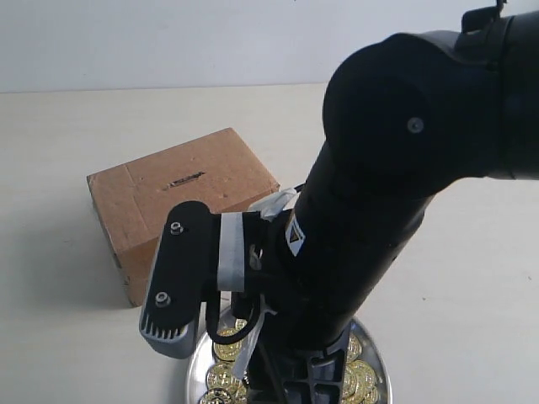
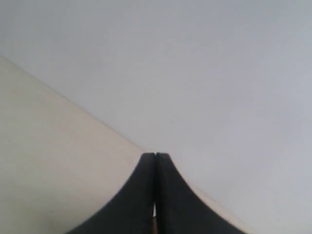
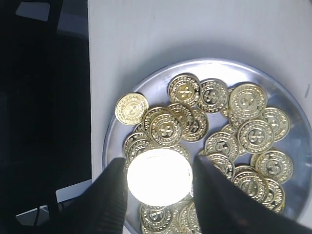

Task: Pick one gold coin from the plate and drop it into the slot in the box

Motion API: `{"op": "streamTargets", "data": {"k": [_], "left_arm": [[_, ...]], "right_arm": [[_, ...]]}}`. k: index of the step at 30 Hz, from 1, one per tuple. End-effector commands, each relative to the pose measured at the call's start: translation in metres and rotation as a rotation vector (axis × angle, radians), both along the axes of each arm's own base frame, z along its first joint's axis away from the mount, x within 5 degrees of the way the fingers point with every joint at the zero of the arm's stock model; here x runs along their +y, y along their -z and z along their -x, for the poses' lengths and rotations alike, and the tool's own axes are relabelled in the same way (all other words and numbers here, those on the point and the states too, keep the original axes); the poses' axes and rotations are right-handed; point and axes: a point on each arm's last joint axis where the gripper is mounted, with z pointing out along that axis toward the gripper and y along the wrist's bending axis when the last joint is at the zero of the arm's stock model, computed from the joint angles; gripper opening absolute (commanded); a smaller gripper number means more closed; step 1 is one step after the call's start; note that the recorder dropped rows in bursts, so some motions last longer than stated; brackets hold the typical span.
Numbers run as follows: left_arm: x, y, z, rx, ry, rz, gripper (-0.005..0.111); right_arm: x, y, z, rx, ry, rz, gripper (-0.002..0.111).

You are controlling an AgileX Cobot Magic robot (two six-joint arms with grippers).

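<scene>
The silver plate (image 3: 220, 63) holds several gold coins (image 3: 255, 134), and its rim (image 1: 381, 362) shows at the bottom of the exterior view under the right arm. My right gripper (image 3: 159, 178) hangs just above the plate, shut on one gold coin (image 3: 159, 175) that glares bright white and looks larger than the rest. The brown cardboard box (image 1: 181, 210) stands beyond the plate to the left, with its dark slot (image 1: 187, 178) in the top face. My left gripper (image 2: 155, 156) is shut on nothing and faces bare table and wall.
The right arm's black wrist and camera mount (image 1: 178, 278) cover most of the plate in the exterior view. The table's edge and a dark drop (image 3: 44, 122) lie right beside the plate. A pale wall (image 1: 168, 42) runs behind the table.
</scene>
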Motion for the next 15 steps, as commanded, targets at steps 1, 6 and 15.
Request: {"op": "streamTargets", "data": {"k": [1,6,15], "left_arm": [[-0.006,0.005,0.001,0.081,0.068,0.106,0.0],[-0.021,-0.009,0.004,0.153,0.261,0.153,0.0],[-0.051,-0.033,-0.01,0.267,0.617,0.073,0.0]], "right_arm": [[0.001,-0.006,-0.001,-0.023,0.0,-0.024,0.026],[0.001,-0.005,-0.001,-0.025,-0.001,-0.022,0.026],[-0.002,-0.01,-0.002,-0.064,-0.017,-0.013,0.026]]}}
